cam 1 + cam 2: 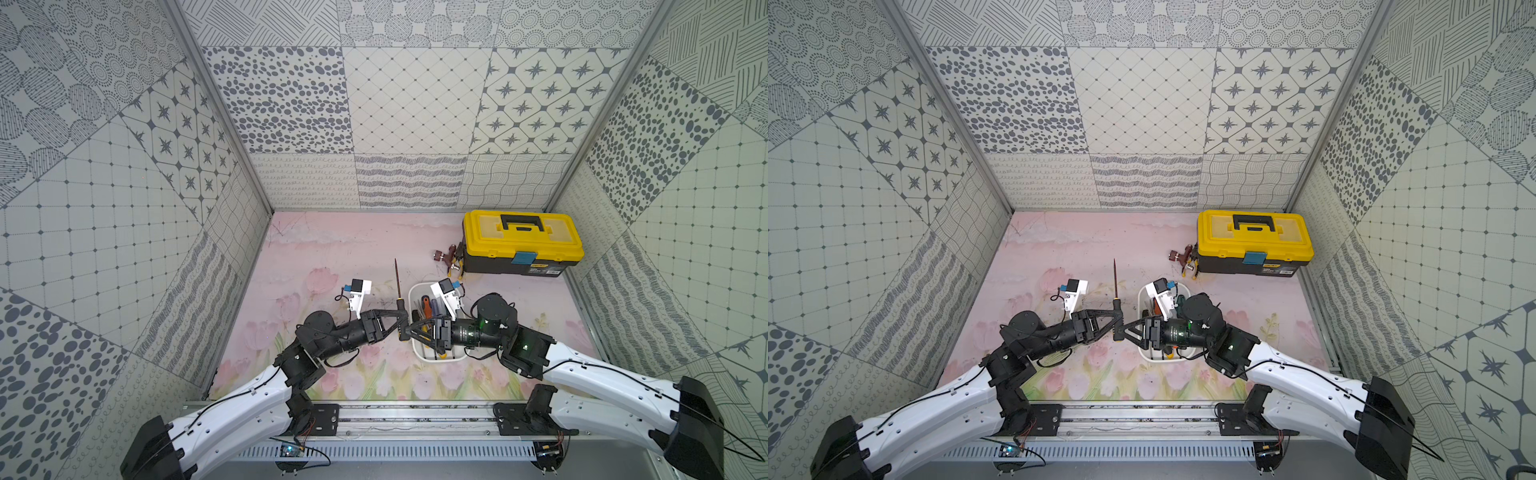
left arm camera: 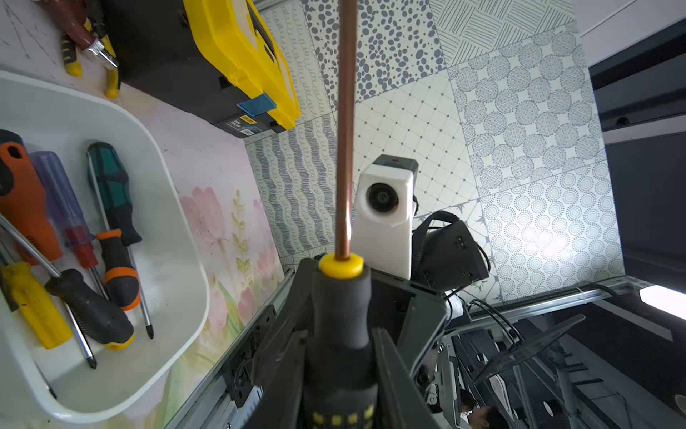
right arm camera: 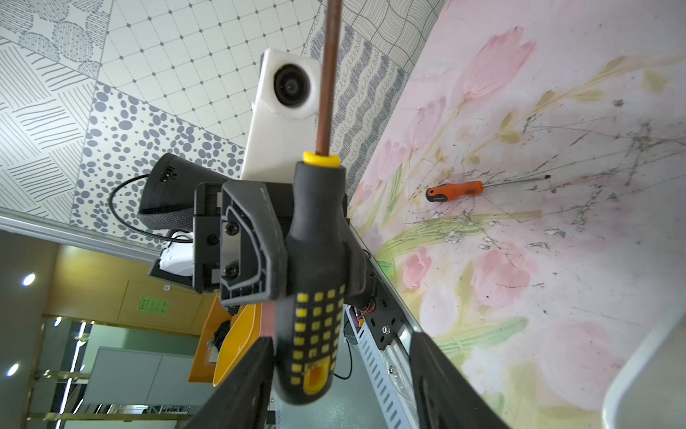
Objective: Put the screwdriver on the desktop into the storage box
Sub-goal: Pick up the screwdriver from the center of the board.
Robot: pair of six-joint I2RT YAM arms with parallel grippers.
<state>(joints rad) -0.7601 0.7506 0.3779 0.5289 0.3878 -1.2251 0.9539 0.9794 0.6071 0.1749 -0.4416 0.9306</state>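
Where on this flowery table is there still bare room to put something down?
The far left of the desktop, between the back wall and the left arm, is bare; so is the patch in front of the yellow toolbox. Crowded: the storage box, holding several screwdrivers, under the right arm.

A robotics lab cell (patterned panel walls point(image 1: 415, 99), arms point(image 1: 232, 409) on a rail point(image 1: 415, 420)).
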